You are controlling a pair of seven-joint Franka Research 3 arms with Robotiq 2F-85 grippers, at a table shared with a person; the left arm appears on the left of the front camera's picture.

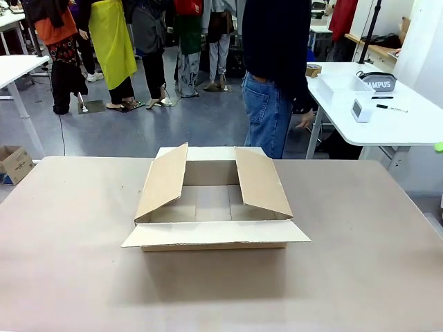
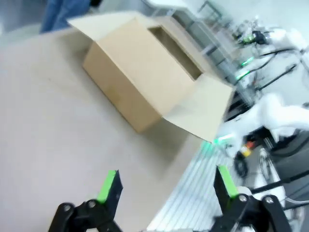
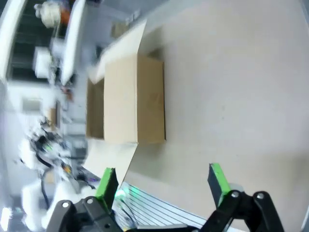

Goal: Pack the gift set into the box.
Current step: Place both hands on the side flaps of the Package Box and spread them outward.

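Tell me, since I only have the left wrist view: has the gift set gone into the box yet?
Observer: No. In the front view the box shows a bare bottom. The gift set sits on the white side table at the far right.
Operator: Is the person holding it?
Observer: No. The person stands behind the box, and the one hand I can see hangs low near that table's edge, apart from the basket.
Operator: What about the right gripper?
Observer: In its own wrist view the right gripper is open with nothing between its fingers, off to one side of the box.
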